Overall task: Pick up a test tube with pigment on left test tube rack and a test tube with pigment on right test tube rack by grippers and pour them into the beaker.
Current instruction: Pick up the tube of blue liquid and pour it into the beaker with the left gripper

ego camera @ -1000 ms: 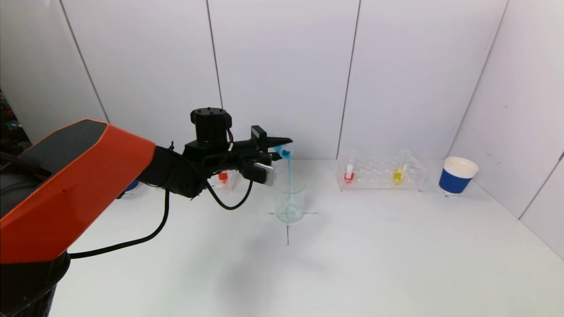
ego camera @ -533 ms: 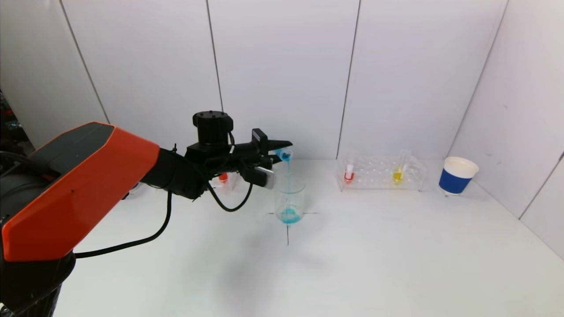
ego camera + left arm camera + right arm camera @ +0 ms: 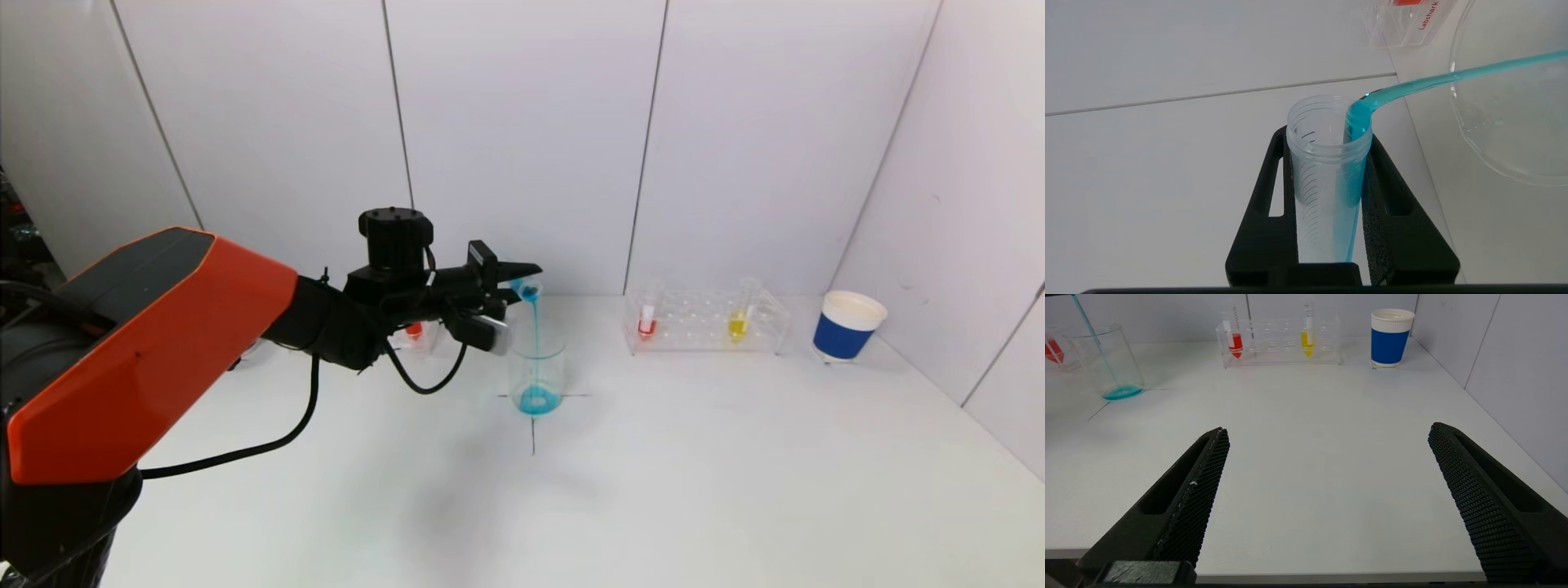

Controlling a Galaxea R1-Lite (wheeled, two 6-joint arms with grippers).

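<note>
**Blue pigment streams into beaker**

Your left gripper stands clamped on the clear plastic test tube, tipped mouth-down just above the clear glass beaker, where a thin blue stream falls to a shallow blue pool. Your right gripper hangs wide open and empty near the table's front edge, well apart from the clear right rack with its red and yellow tubes. Tilt further or drift sideways and the stream could miss the rim.
</note>
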